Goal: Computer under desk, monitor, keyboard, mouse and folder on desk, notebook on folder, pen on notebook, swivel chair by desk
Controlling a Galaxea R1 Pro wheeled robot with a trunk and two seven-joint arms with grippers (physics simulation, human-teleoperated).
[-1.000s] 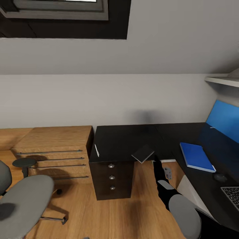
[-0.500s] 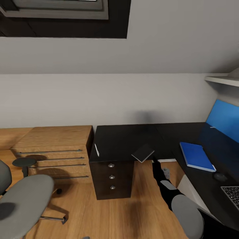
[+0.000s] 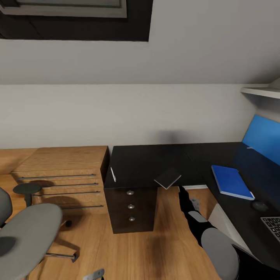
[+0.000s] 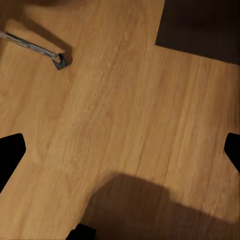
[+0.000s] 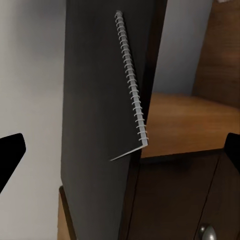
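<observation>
Soft, even simulator light; blurry shadows (darkest on the floor (image 4: 150, 205)), slightly smeared textures.

You see a glossy black counter (image 3: 147, 163) with silver knobs (image 3: 130, 193), a bright blue folder (image 3: 231, 181) with a thin white edge, a grey notebook (image 3: 167, 178) with a pale wire spiral (image 5: 131, 80), a whitish pen (image 3: 113, 174), grey chair fabric (image 3: 27, 233), and a honey-coloured floor (image 3: 155, 249).

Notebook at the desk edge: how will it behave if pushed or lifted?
The notebook looks thin, so probably light and easy to slide. It seems to overhang the desk edge, so a push may tip it off. Its spiral binding suggests a cover could flop open.
</observation>
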